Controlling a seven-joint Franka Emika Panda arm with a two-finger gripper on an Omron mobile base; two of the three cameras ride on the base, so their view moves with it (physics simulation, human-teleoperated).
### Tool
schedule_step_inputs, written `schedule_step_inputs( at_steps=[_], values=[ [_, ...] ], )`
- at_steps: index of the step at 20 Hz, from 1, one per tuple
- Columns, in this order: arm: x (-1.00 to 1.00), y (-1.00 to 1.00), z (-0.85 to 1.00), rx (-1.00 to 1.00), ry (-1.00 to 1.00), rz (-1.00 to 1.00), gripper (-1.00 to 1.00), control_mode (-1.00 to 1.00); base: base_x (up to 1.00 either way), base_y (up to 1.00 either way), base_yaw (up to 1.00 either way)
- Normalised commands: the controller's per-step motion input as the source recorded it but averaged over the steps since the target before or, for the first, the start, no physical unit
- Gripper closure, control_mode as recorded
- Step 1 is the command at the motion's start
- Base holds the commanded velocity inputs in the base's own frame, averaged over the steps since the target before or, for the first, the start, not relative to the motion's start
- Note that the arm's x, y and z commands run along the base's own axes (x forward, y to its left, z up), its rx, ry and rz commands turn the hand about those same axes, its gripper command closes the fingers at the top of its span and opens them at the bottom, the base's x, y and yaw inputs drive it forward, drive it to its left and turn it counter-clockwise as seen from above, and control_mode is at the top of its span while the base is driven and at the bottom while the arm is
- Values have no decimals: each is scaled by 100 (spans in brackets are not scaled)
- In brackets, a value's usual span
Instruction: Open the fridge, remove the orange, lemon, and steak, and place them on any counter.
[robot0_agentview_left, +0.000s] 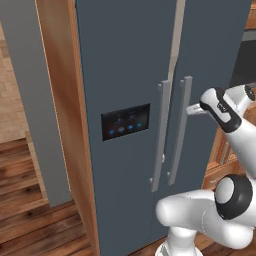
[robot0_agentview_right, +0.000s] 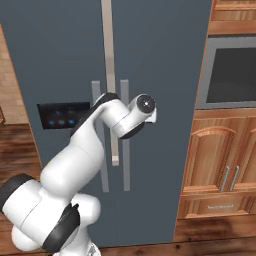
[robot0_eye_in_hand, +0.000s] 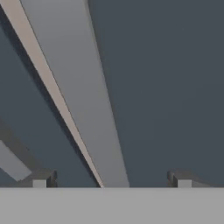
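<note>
The fridge (robot0_agentview_left: 125, 60) is a tall dark blue-grey appliance with two doors, a black blue-lit panel (robot0_agentview_left: 125, 121) and two long grey handles. A thin pale strip shows between the doors. My gripper (robot0_agentview_left: 193, 108) reaches the right-hand handle (robot0_agentview_left: 184, 125) at about its upper third. In the hand view my gripper (robot0_eye_in_hand: 111, 181) is open, its fingertips (robot0_eye_in_hand: 43, 179) set wide apart, and the grey handle (robot0_eye_in_hand: 83, 87) runs diagonally between them. The orange, lemon and steak are hidden behind the doors. The counter is out of view.
A brown wooden panel (robot0_agentview_left: 60, 100) flanks the fridge on the left, with a grey wall slab (robot0_agentview_left: 30, 100) beyond it. To the right are a built-in oven (robot0_agentview_right: 232, 70) and wooden cabinet doors (robot0_agentview_right: 215, 160). Wooden floor (robot0_agentview_left: 30, 210) lies below.
</note>
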Motion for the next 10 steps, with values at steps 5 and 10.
schedule_step_inputs(
  at_steps=[5,10],
  values=[
    [33,8,0,1,0,0,-100,-100,0,0,0],
    [26,16,0,1,1,0,-100,-100,0,0,0]
  ],
)
